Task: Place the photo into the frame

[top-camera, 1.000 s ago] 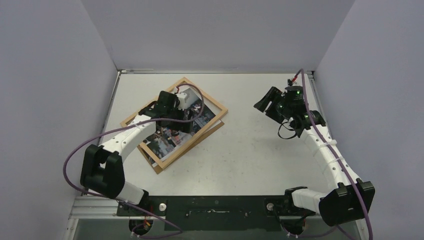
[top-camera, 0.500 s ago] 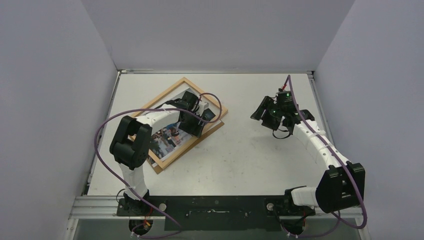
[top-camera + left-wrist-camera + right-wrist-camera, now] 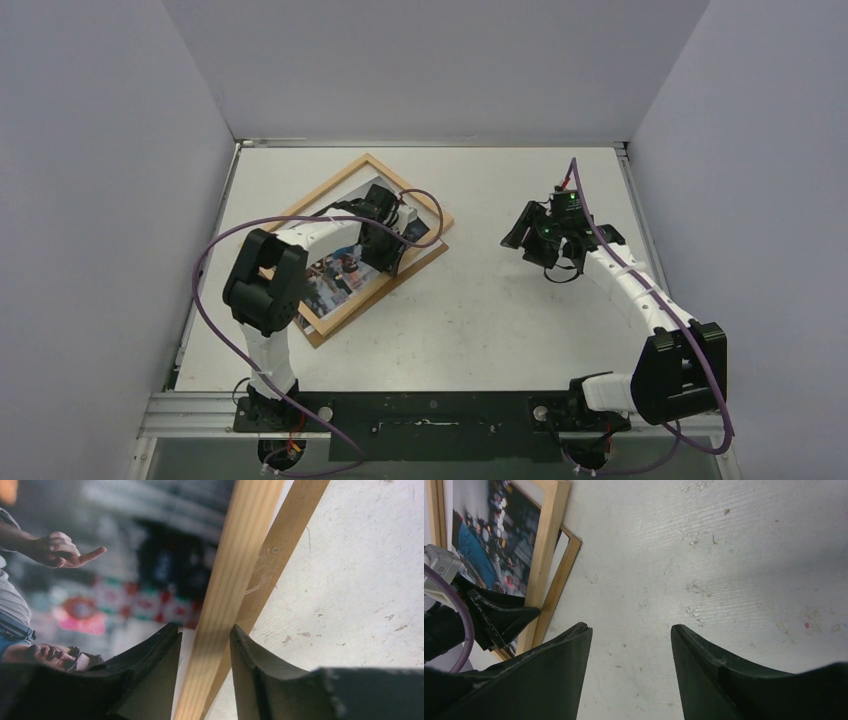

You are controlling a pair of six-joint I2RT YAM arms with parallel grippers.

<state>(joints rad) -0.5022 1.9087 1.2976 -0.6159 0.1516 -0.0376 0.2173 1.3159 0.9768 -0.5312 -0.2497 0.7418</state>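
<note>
The frame [image 3: 320,188], a thin pale wood rectangle, lies slanted at the table's left rear, over the photo [image 3: 335,275], a glossy street scene. My left gripper [image 3: 397,252] is down on the frame's right-hand bar. In the left wrist view the bar [image 3: 240,565] runs between the fingers of that gripper [image 3: 205,632]. The right finger touches the bar and the left one rests a sliver off it, on the photo [image 3: 100,580]. My right gripper [image 3: 630,627] hovers open over bare table to the right, with the frame [image 3: 544,555] off to its left.
A brown backing board [image 3: 285,540] sticks out from under the frame's right bar and shows again at the frame's near corner [image 3: 320,338]. Grey walls close in the table on the left, back and right. The table's white surface [image 3: 480,320] is scuffed.
My left arm lowered its gripper onto the frame's right-hand bar, and the jaws narrowed around it. The right gripper came down and slightly left, towards the frame.
</note>
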